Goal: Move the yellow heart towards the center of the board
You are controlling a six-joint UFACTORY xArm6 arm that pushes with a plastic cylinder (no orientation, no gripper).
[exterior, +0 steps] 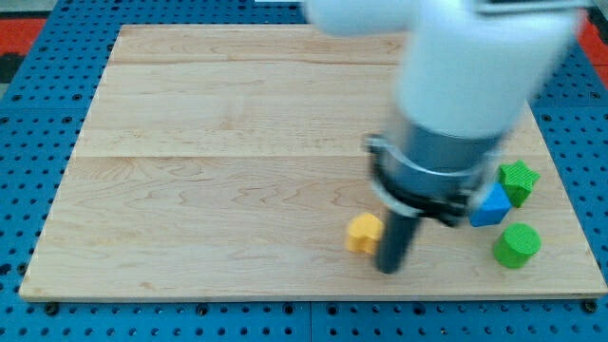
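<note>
While the rod hangs low over the counter's right half, each thing reads so, from the view's left to right:
Counter (209, 142): pale wooden board, visible grain, resting on a blue pegboard (38, 95).
Yellow heart (363, 232): small, matte block, right of and below the board's centre.
My tip (389, 269): dark, straight rod end; no fingers to open, holding nothing, just beside the heart's right side; whether they touch, I cannot tell.
Blue block (492, 206): angular, partly hidden by the arm.
Green blocks: ribbed cylinder (517, 245) below, star-like one (519, 180) above.
</note>
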